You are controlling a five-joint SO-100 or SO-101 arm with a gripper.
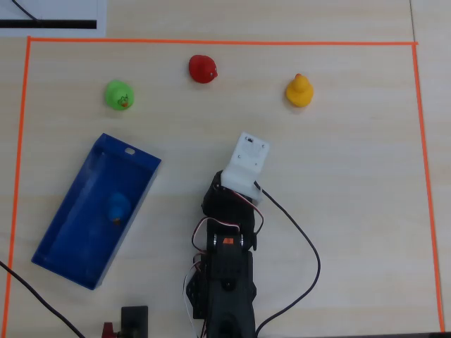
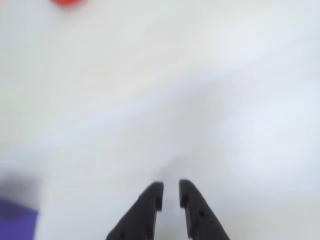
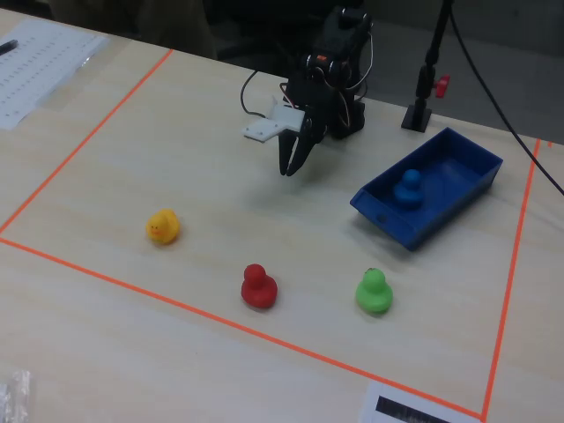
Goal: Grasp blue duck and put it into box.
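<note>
The blue duck (image 1: pixel 118 208) lies inside the blue box (image 1: pixel 77 243), left of the arm in the overhead view. In the fixed view the duck (image 3: pixel 407 188) sits in the box (image 3: pixel 419 231), right of the arm. My gripper (image 3: pixel 289 167) hangs over bare table between the box and the other ducks, fingers pointing down. In the wrist view the gripper (image 2: pixel 171 187) shows two dark fingers with only a narrow slit and nothing between them. A blurred corner of the box (image 2: pixel 15 220) shows at the lower left. In the overhead view the white wrist mount (image 1: pixel 248 160) hides the fingers.
A green duck (image 1: pixel 119 96), a red duck (image 1: pixel 202 68) and a yellow duck (image 1: pixel 299 91) stand in a row at the far side. Orange tape (image 1: pixel 211 42) frames the work area. Black cables (image 1: pixel 303 246) trail beside the arm base.
</note>
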